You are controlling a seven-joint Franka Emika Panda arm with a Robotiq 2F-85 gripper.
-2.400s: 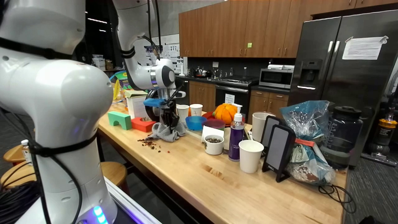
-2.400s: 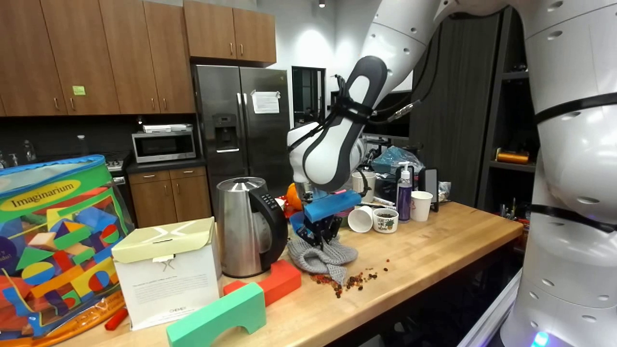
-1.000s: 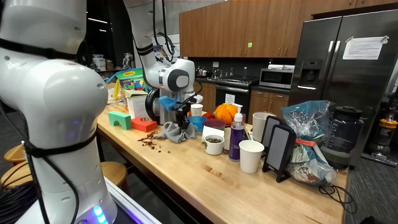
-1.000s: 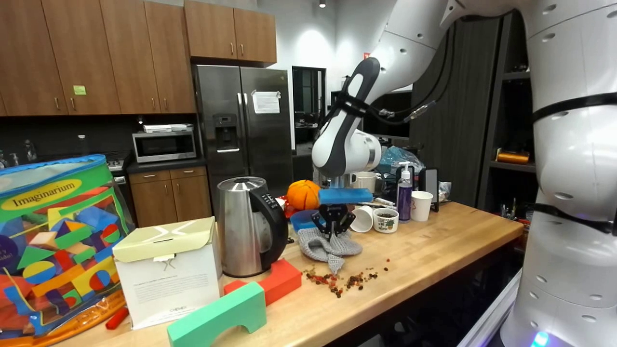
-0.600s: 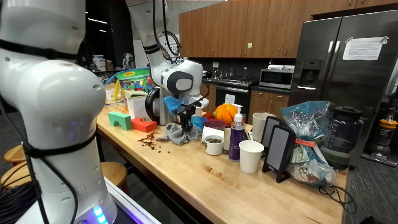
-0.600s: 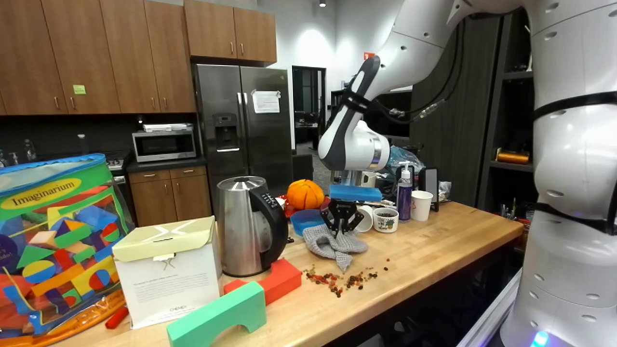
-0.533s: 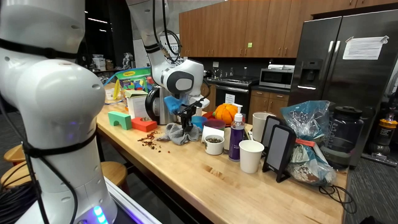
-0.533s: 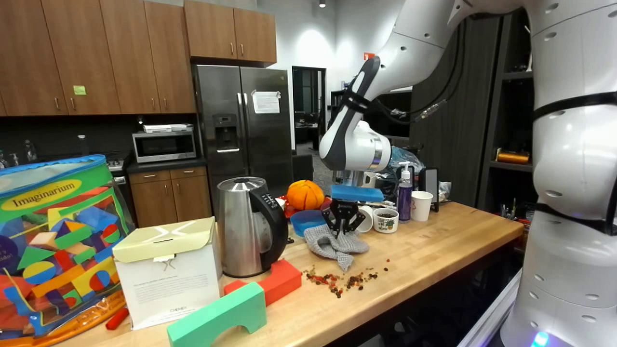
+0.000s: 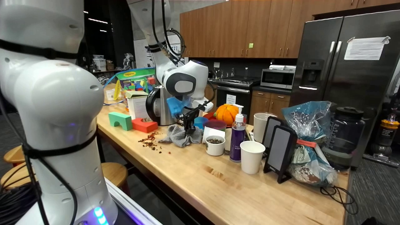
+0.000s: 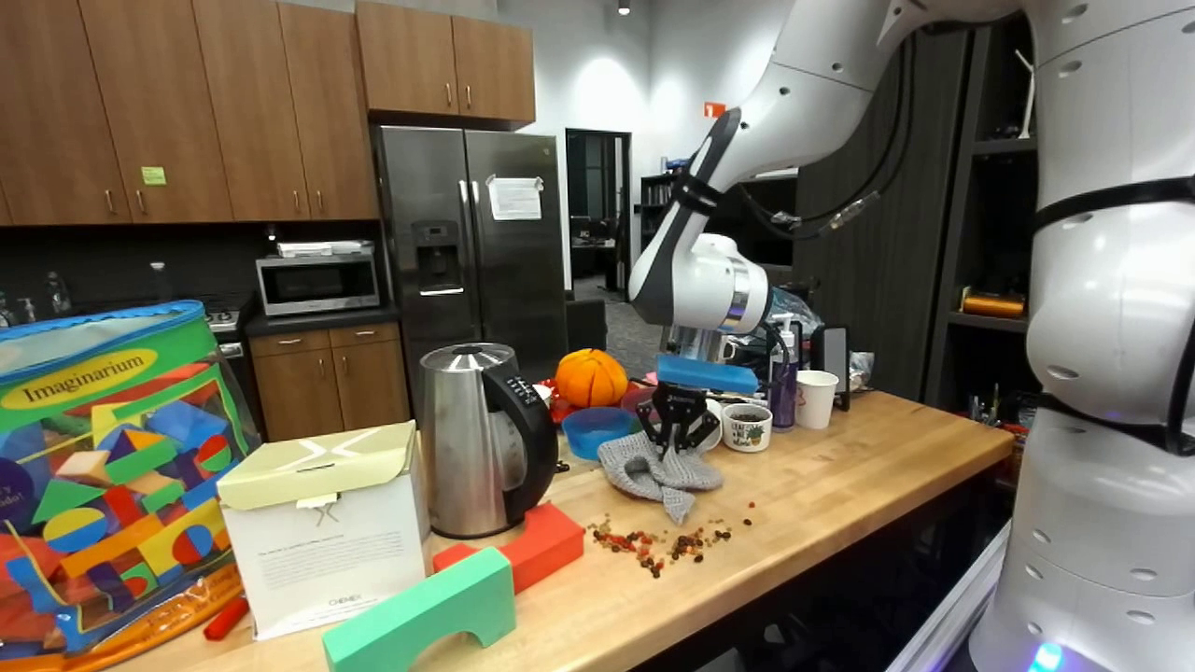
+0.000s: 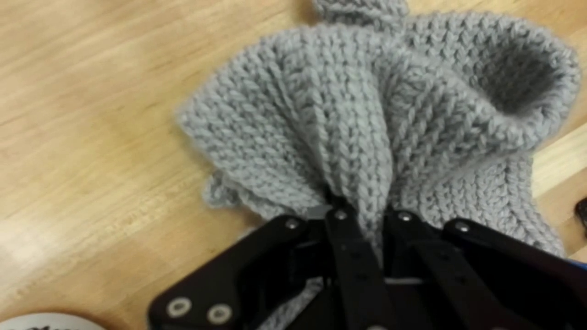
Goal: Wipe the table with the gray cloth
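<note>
The gripper (image 11: 362, 211) points down, pinched narrow on a fold of the cloth (image 11: 339, 101); the rest lies rumpled below and around it on the table (image 10: 822, 481). In an exterior view, scattered bits (image 10: 689, 543) lie nearer the camera than the gripper, just beside the cloth, and the kettle (image 10: 467, 448) stands left of the gripper.

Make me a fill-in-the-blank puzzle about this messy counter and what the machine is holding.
The pincer is gripping the ____.
The toy block between the kettle and the green arch is coloured ____.
The main colour of the pump bottle is ____.
The table is made of ____.

Missing words: gray cloth; red; purple; wood.
</note>
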